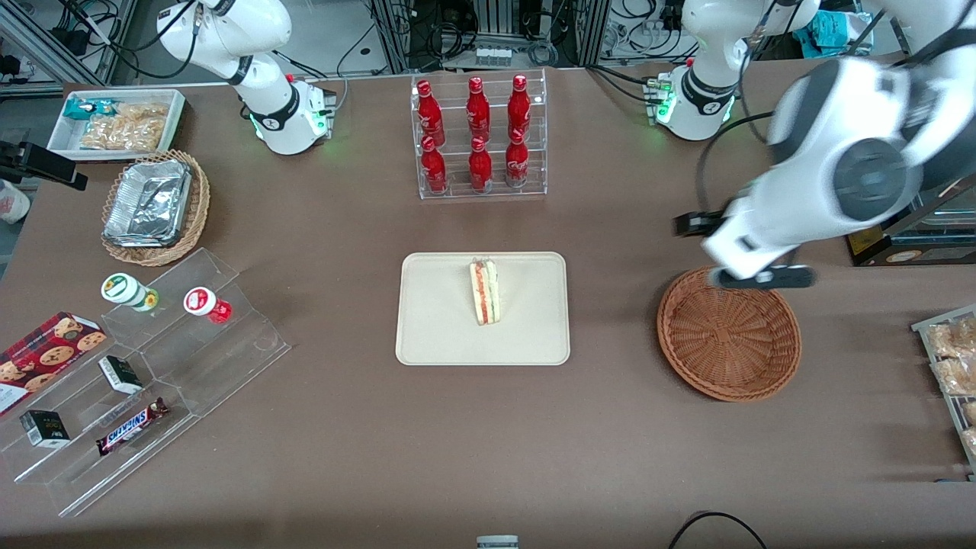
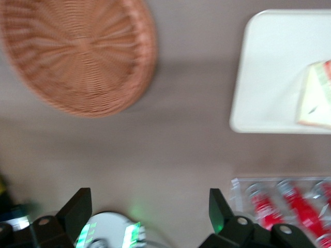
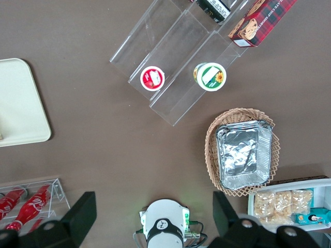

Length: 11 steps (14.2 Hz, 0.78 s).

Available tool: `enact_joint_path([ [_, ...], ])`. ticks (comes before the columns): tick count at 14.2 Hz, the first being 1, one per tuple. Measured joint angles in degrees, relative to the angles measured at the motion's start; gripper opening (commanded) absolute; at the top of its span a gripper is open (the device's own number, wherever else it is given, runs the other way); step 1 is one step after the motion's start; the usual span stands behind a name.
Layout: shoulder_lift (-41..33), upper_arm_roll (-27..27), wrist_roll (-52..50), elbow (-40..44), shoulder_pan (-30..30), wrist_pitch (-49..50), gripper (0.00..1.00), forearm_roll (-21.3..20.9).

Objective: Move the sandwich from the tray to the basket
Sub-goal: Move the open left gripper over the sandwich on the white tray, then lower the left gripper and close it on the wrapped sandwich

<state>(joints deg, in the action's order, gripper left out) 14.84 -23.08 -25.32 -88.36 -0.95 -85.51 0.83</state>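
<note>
My gripper [image 1: 762,278] hangs over the round brown wicker basket's edge that is farther from the front camera. In the left wrist view the gripper [image 2: 150,206] is open, nothing between its fingers, and the basket [image 2: 83,54] shows its bare woven inside. The sandwich [image 1: 486,291], a pale wedge with an orange-red filling line, lies on the flat cream tray [image 1: 438,320], beside the basket toward the parked arm's end. In the left wrist view the tray [image 2: 269,82] and part of the sandwich [image 2: 316,101] also show.
A clear bin [image 1: 457,175] of red bottles stands farther from the front camera than the tray. Toward the parked arm's end are a clear stepped rack [image 1: 191,366] with small goods and a wicker basket [image 1: 200,206] holding a foil pack. A wire rack [image 1: 951,408] stands toward the working arm's end.
</note>
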Motion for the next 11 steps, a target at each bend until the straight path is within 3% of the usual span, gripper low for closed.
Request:
enact_joint_path([
  [6,8.09,-0.4,-21.97,0.52,-14.9,-13.56,1.0,-0.41],
  [11,16.12,-0.4,-38.91,3.09,-24.83,-23.42,1.0,-10.93],
])
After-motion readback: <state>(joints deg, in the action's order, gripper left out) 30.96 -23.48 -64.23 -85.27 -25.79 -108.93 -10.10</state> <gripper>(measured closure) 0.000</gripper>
